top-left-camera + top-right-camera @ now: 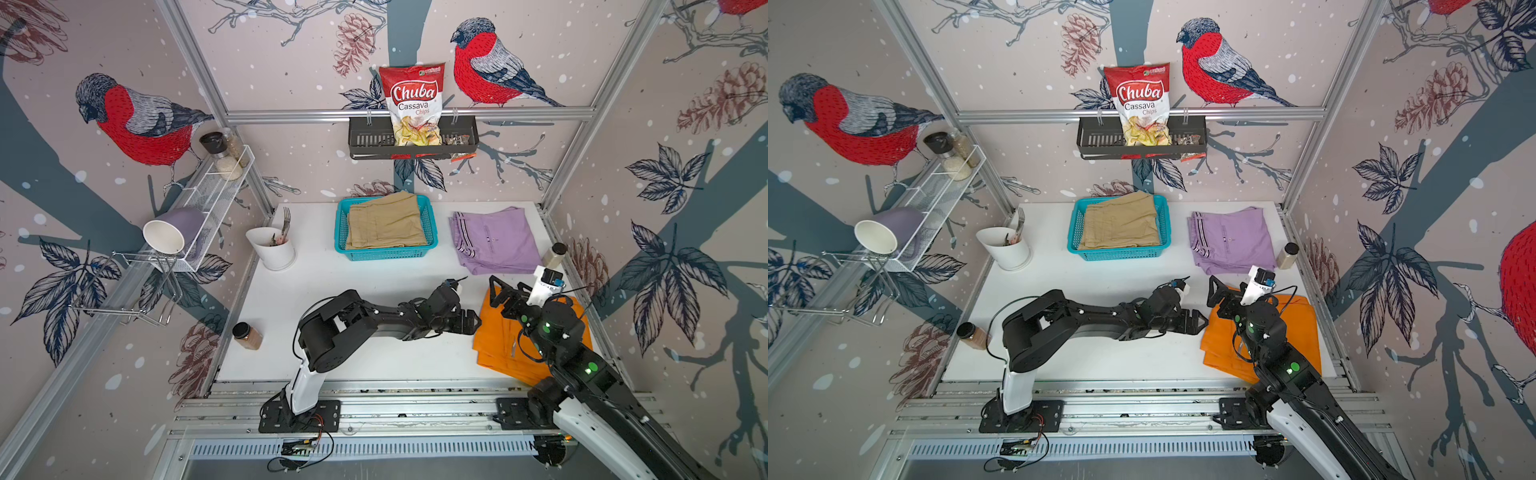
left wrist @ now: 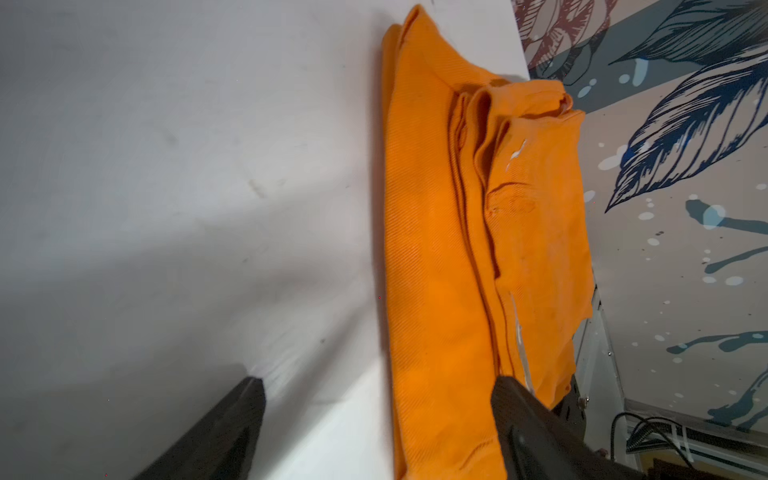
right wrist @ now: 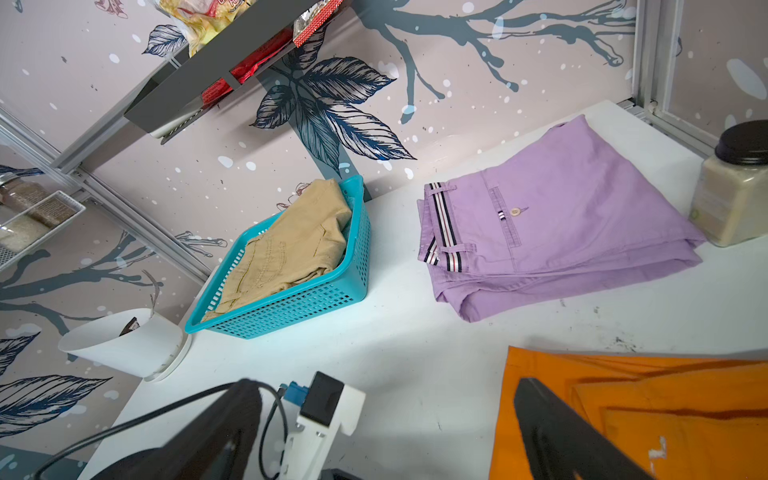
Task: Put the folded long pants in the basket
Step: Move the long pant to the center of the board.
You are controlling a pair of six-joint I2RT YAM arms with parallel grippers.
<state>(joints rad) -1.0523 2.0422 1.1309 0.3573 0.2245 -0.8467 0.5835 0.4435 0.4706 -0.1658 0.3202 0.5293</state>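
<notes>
Left pincer [image 1: 476, 322] straddles the left edge of one pair of folded pants [image 1: 498, 345] on the counter [image 1: 353, 291], and the right pincer [image 1: 500, 297] is over that pair's far edge. Straight past the right pincer there's a second folded pair [image 1: 494, 241], with a jar [image 1: 555, 255] just right of it. Back and left of both pincers, the basket [image 1: 341, 232] holds a third folded pair [image 1: 386, 226], with a cutlery holder [image 1: 272, 249] left of it.

Chips bag [image 1: 411, 99], utensil cup [image 1: 272, 249], spice jar [image 1: 247, 336]

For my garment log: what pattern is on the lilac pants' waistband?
Dark and white stripes along the waistband of the lilac pants; clearest in right wrist view.
</notes>
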